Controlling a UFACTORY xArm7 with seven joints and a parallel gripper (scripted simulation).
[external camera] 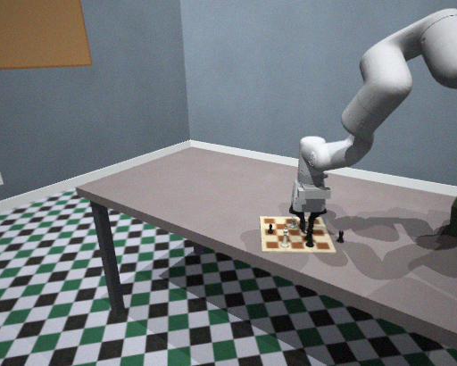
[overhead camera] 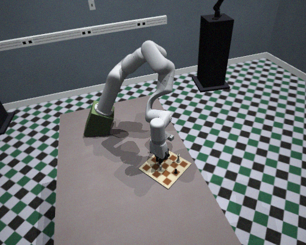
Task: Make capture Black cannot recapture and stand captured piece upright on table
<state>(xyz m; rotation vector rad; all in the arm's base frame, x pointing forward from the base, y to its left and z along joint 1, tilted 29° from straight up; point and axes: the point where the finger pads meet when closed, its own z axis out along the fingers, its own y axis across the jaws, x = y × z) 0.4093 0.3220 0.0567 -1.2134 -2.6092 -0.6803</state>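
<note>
A small brown-and-cream chessboard [overhead camera: 168, 181] [external camera: 271, 245] lies near the table's edge. My gripper [overhead camera: 159, 161] [external camera: 308, 225] is low over the board's side nearest the arm's base and is shut on a small chess piece. The black fingers hide most of that piece. A tall black piece [external camera: 310, 237] stands on the board just in front of the fingers. A tall white piece [overhead camera: 178, 157] [external camera: 285, 238], a small white piece [overhead camera: 160, 168] [external camera: 293, 221] and a black pawn [overhead camera: 175, 171] [external camera: 270, 228] stand upright on the board. Another black pawn [external camera: 340, 237] stands upright on the table beside the board.
The arm's green base block [overhead camera: 98, 122] stands at the back of the grey table [overhead camera: 109, 194] [external camera: 199, 187]. The board lies close to the table's long edge. A black pillar [overhead camera: 214, 51] stands on the floor beyond the table.
</note>
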